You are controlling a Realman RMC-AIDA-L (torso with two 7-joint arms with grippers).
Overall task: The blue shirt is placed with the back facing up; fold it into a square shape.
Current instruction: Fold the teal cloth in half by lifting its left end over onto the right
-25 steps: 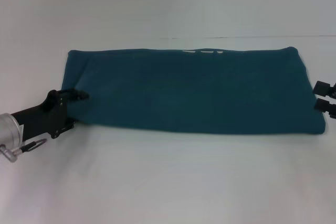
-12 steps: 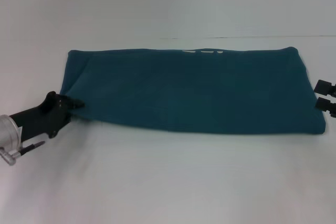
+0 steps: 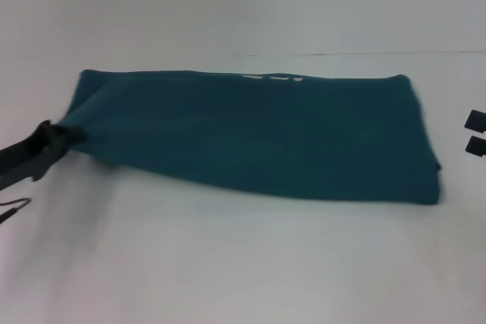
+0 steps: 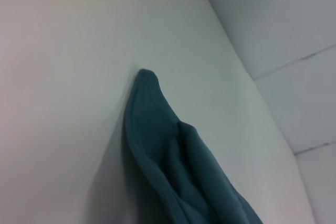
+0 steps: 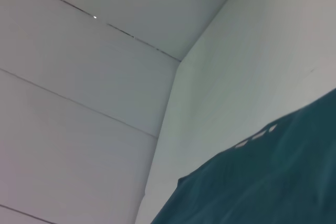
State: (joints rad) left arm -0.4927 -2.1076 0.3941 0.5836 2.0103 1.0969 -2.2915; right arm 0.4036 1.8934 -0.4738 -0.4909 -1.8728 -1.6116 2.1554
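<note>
Head view: one blue shirt (image 3: 258, 138), folded into a long band, stretched across the white table (image 3: 243, 263). Left end bunched up and pinched in the left gripper (image 3: 57, 136), jaws clamped tight on that near-left corner, cloth pulled to a point right at the fingertips. Right gripper (image 3: 475, 133) just off the shirt's right end at the frame edge, apart from the fabric, two black finger tips showing with a gap between them, holding nothing. Thin strip of cream lettering (image 3: 267, 77) peeking along the far edge.

Left wrist view: only a pointed fold of the shirt (image 4: 173, 156) lifted off the table, no fingers visible.

Right wrist view: just a shirt corner (image 5: 262, 187) with three small cream marks (image 5: 257, 136), plus wall panels (image 5: 79, 103) behind.
</note>
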